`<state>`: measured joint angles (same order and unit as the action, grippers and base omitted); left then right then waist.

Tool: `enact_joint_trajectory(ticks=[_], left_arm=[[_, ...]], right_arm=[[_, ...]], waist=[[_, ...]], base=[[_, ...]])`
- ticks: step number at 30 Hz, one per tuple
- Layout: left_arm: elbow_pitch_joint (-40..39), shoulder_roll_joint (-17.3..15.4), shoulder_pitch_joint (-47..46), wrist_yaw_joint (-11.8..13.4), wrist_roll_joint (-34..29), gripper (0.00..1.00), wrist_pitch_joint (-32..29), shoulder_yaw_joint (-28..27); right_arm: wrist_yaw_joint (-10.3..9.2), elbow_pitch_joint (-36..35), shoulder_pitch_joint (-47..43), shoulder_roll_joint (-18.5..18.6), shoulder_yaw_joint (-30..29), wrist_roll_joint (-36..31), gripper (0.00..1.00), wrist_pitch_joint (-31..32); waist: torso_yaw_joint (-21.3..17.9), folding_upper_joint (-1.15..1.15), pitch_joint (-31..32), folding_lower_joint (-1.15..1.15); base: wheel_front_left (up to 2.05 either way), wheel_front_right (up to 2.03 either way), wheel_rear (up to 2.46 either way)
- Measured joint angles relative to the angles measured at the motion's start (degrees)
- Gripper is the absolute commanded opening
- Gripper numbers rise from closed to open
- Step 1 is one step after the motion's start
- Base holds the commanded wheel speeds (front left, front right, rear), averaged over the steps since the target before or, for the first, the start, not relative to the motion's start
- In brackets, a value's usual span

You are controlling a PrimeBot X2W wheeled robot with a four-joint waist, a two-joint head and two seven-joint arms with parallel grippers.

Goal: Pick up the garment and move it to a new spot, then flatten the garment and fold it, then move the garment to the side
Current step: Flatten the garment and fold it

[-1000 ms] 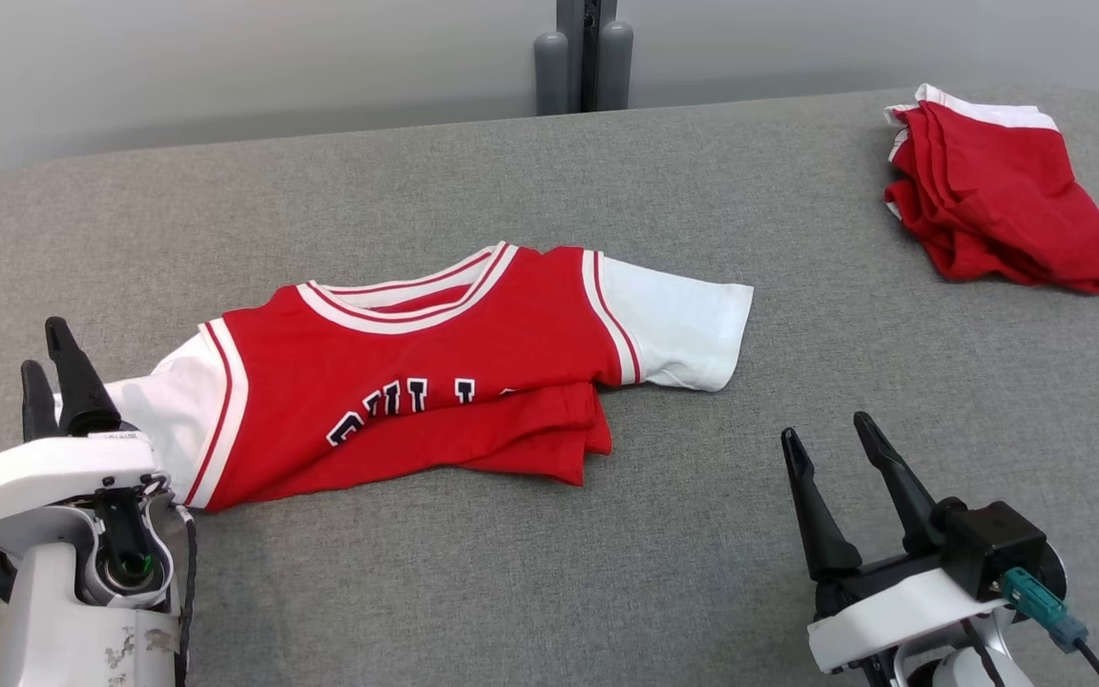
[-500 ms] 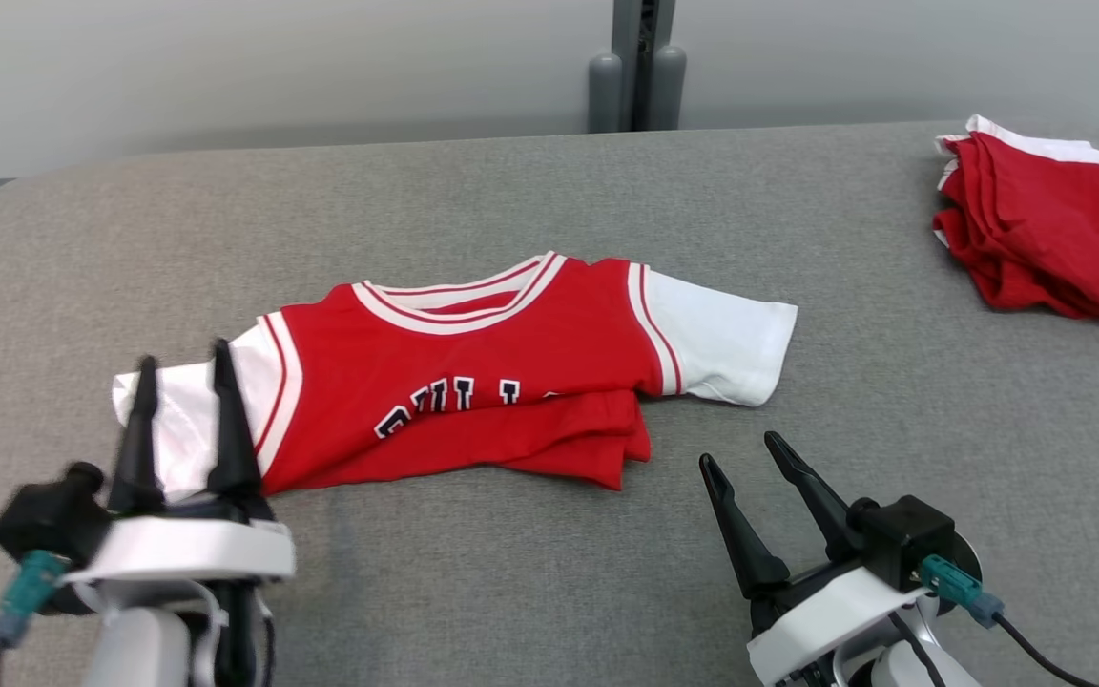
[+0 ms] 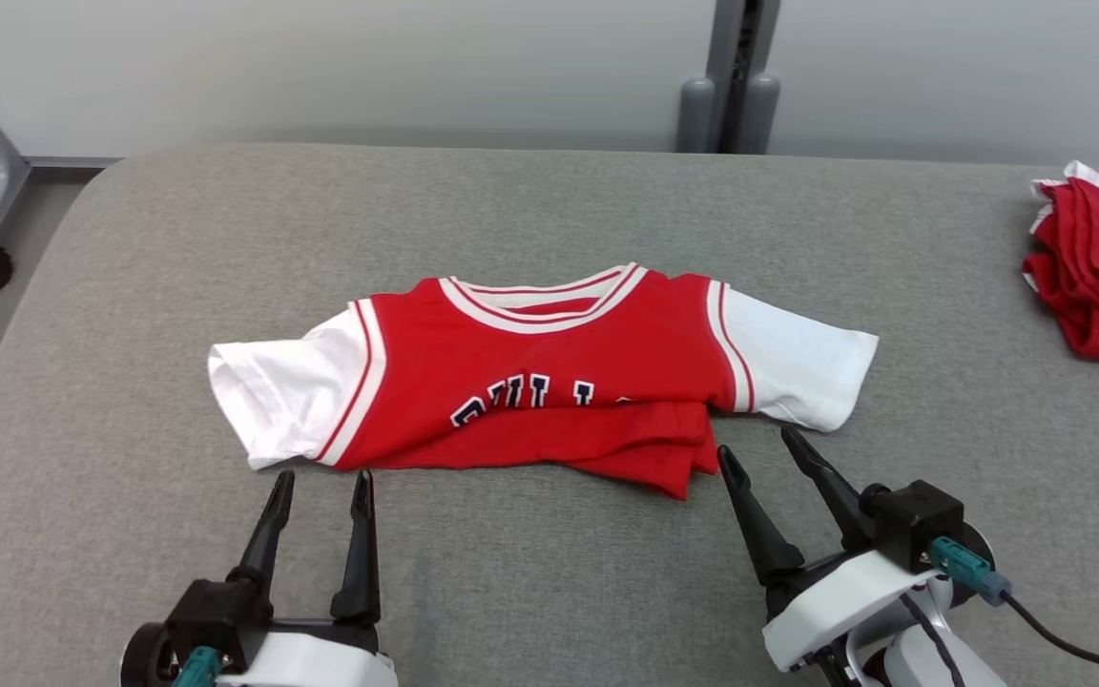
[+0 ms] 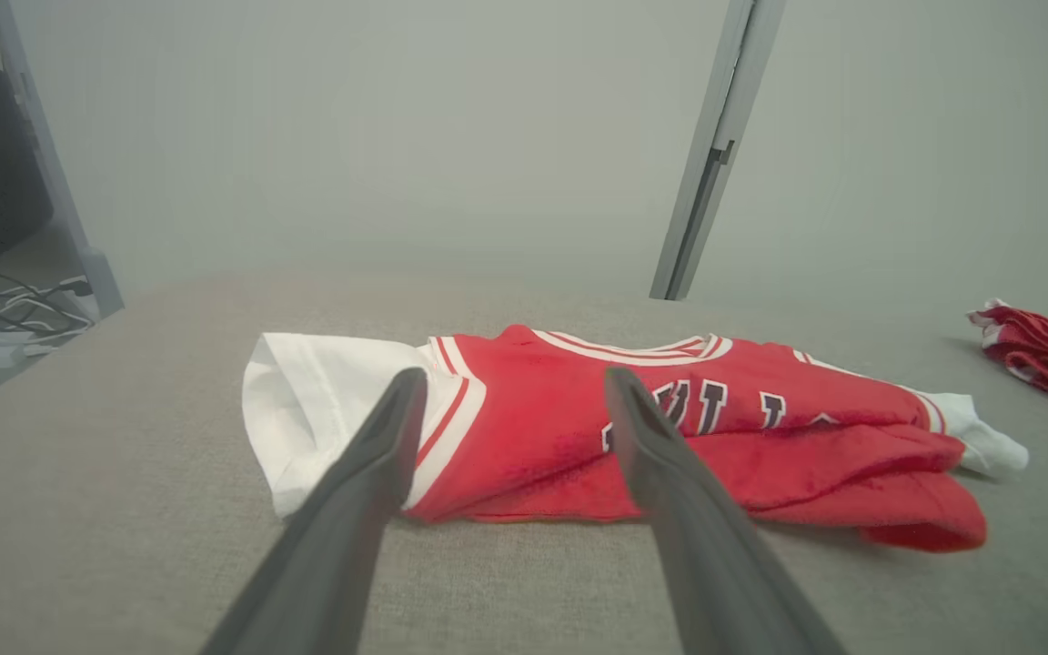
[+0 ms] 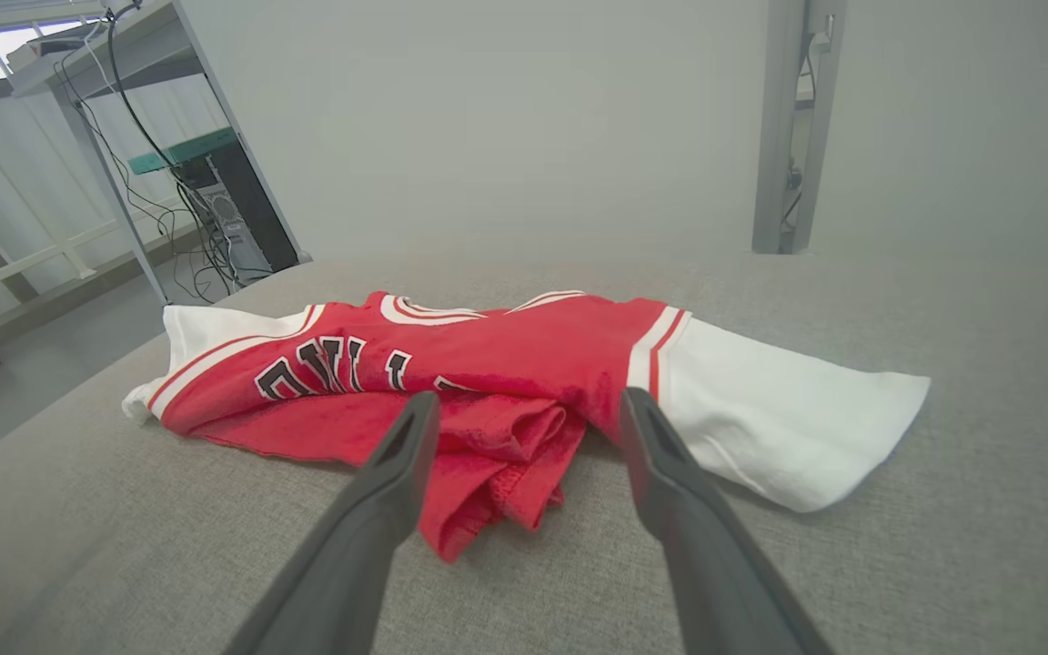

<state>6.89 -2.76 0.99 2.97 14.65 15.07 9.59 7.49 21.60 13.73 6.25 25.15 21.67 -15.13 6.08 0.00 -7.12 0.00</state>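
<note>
1. Down at the near edge of the table [image 3: 530, 592], we've got both grippers low, fingers pointing at the shirt [image 3: 549, 363]. The left gripper [image 3: 321, 477] is spread wide with nothing between its fingers, tips just short of the left sleeve [image 3: 273, 401].
2. Same deal for the right gripper [image 3: 756, 442]: spread, empty, tips just beside the bunched hem [image 3: 645, 448].
3. The shirt lies mid-table, front up, collar away from us, sleeves out to both sides. Its bottom half is folded up over the lettering, so we only see the tops of the letters. The fold looks rumpled on the right, not a clean crease.
4. Our guess on the setup: one gripper per side, so each can take its own end of that folded edge. The fold seems partway done, with the sleeves not yet tucked.
5. Farther back on the right, a red pile [image 3: 1098, 277] sits at the table's edge, well apart. That's probably the "side" spot.
6. Behind it all, a post [image 3: 731, 95] stands against the wall.
</note>
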Motion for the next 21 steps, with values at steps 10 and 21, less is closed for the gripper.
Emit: enact_joint_trajectory(ticks=[10,21], left_arm=[[1.24,-0.01,0.72,1.13,0.11,1.00,0.01,2.85],[2.11,-0.02,-0.68,1.65,0.79,1.00,0.01,4.43]], right_arm=[[0.00,6.01,1.34,0.27,-0.57,1.63,1.00,-0.01],[0.00,16.40,8.28,0.85,3.49,4.21,0.88,-0.01]], waist=[[4.19,0.00,0.80,0.00],[6.59,0.00,-0.42,0.00]], base=[[0.00,0.00,0.00],[0.00,0.00,0.00]])
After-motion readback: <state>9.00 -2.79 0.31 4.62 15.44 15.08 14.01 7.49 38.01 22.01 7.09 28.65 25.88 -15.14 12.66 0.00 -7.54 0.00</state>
